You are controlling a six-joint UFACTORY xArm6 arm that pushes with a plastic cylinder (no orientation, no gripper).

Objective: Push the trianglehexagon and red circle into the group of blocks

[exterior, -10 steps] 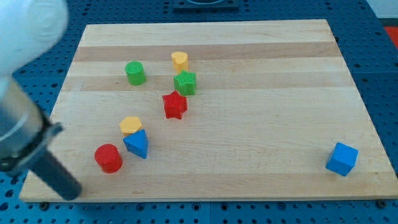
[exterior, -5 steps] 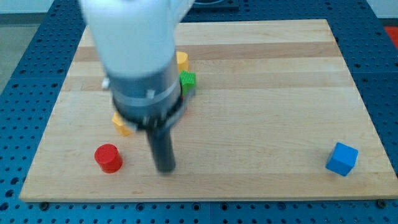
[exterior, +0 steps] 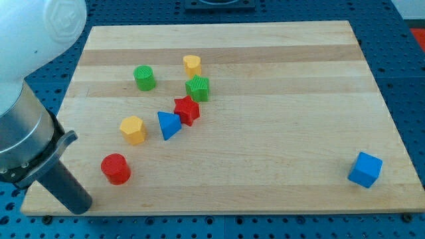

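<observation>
While the blue plastic triangle [exterior: 168,125] touches the red star [exterior: 186,110], yellow hexagon [exterior: 133,129] and red cylinder [exterior: 115,168] wait apart; my tip [exterior: 78,206] sits near-left, no fingers.

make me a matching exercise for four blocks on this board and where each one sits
Blocks:
1. blue cube
2. red cylinder
3. yellow heart
4. blue triangle

Places:
A. touching the red star
B. alone at the view's lower right
C. nearest my tip, at the view's lower left
D. nearest the view's top, above the green star

Pairs: 1-B, 2-C, 3-D, 4-A
</observation>
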